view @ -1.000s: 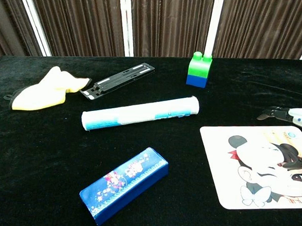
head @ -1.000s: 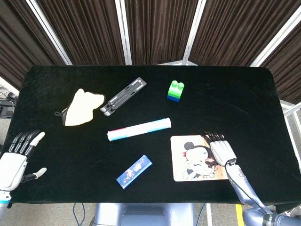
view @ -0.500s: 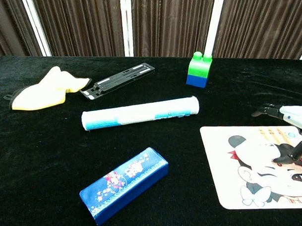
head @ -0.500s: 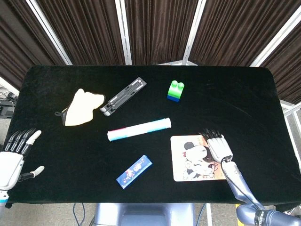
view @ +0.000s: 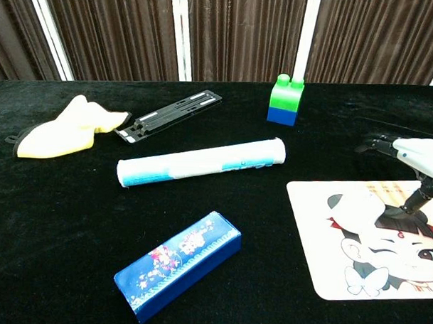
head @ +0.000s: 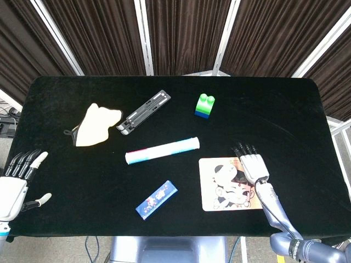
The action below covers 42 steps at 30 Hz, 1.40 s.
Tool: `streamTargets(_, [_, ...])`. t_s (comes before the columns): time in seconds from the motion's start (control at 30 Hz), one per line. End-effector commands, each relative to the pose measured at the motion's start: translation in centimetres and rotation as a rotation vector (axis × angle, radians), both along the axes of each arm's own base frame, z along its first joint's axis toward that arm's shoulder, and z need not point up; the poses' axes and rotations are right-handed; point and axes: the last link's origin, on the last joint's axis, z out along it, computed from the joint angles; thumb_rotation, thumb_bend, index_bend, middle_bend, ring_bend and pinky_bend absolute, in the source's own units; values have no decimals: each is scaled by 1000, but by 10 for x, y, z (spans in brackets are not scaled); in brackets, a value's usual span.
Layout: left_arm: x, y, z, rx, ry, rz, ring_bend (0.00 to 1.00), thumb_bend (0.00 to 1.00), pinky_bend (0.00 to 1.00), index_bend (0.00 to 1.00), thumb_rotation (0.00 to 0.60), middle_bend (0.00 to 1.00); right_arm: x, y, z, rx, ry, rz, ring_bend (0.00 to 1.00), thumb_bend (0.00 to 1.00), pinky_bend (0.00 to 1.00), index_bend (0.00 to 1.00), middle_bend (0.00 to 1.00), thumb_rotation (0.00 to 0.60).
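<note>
The right hand (head: 250,166), fingers spread and holding nothing, hovers over the far right edge of the white square cartoon-printed mat (head: 226,186), while the empty left hand (head: 16,183) is held open above the black table's (head: 263,104) near left corner.

Black counter (head: 285,104): yellow cloth (head: 94,125) far left, black stand (head: 143,112) beside it; green-blue block (head: 204,105) behind; white roll (head: 162,150) mid-counter; blue box (head: 156,199) near front edge.

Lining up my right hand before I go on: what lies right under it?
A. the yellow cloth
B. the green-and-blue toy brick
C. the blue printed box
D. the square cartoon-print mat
D: the right hand hovers over the far edge of the square cartoon-print mat, fingers apart, holding nothing.
</note>
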Motion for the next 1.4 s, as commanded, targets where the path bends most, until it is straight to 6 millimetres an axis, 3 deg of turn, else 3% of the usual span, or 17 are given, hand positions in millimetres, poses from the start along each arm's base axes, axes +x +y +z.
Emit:
streamTargets(0.03, [0, -1, 0, -4, 1, -1, 0, 129, 0, 0, 600, 0, 1, -4, -2, -2, 2, 0, 0, 139, 0, 94, 0, 600])
streamTargets(0.87, [-2, 1, -2, -14, -2, 2, 0, 128, 0, 0, 600, 0, 19, -18, -22, 10, -27, 53, 0, 98, 0, 94, 0, 600])
streamTargets(1.23, [-4, 4, -4, -12, 2, 17, 0, 128, 0, 0, 600, 0, 10, -24, -3, -63, 7, 39, 0, 99, 0, 94, 0, 600])
streamTargets(1.4, [-5, 4, -5, 0, -2, 16, 0, 126, 0, 0, 600, 0, 4, -15, 19, -117, 4, 40, 0, 99, 0, 94, 0, 600])
